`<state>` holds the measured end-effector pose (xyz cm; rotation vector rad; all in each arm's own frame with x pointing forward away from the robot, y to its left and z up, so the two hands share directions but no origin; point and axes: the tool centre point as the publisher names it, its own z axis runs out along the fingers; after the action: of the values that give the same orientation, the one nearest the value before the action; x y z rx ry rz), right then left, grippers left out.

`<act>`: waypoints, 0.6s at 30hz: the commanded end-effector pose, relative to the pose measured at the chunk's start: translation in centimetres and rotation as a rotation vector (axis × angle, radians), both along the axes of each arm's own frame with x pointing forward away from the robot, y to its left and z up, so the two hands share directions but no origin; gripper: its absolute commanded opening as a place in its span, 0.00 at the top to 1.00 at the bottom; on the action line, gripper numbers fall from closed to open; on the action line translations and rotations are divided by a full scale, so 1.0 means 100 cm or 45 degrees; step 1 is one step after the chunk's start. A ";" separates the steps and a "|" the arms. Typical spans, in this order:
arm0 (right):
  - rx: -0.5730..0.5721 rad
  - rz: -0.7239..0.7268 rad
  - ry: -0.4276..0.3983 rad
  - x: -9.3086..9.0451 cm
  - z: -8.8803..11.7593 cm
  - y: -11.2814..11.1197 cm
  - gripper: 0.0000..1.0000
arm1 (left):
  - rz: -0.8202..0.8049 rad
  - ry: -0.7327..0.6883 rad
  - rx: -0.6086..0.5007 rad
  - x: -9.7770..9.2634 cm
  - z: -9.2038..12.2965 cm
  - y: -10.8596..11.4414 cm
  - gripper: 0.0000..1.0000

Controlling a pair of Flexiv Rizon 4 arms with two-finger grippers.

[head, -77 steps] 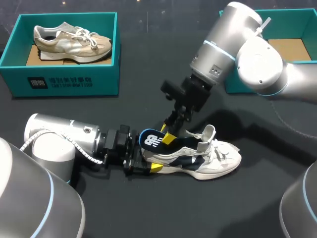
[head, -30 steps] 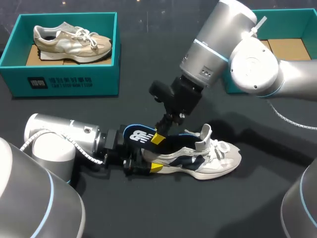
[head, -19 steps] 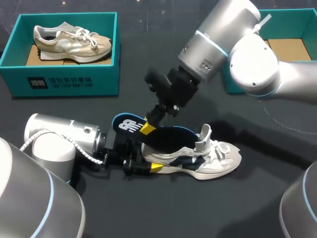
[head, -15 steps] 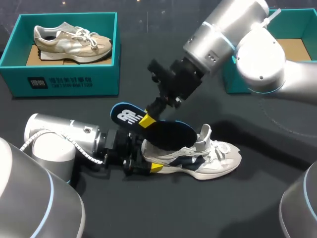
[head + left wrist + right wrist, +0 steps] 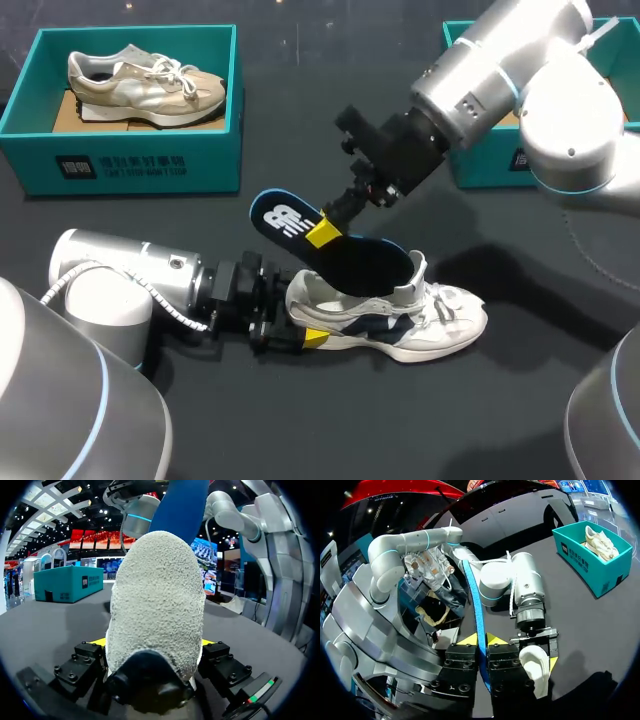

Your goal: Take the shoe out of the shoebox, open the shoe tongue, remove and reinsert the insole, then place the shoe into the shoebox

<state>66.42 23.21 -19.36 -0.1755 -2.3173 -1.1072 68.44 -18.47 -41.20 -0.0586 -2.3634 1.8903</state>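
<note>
Lifted higher than half a second ago, the insole [image 5: 350,255] slants above the shoe [image 5: 425,318], toe end alone at the opening. Behind the shoe's heel, a printed teal box [image 5: 200,165] holds a beige shoe [image 5: 145,85]. The left gripper [image 5: 296,320] clamps the heel, presumably steadying the shoe against the pull. The right gripper [image 5: 324,234], above that heel, pinches the insole beside its white logo. Behind the toe stands the shoebox [image 5: 480,165], likely the shoe's own.
</note>
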 end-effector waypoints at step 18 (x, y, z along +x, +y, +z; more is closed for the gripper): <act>0.365 -0.163 0.148 -0.034 0.058 -0.049 1.00 | -0.001 0.000 0.004 0.000 -0.002 -0.002 1.00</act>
<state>63.40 18.82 -13.88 -0.2736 -2.0740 -1.3979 68.45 -18.46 -41.21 -0.0584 -2.3637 1.8902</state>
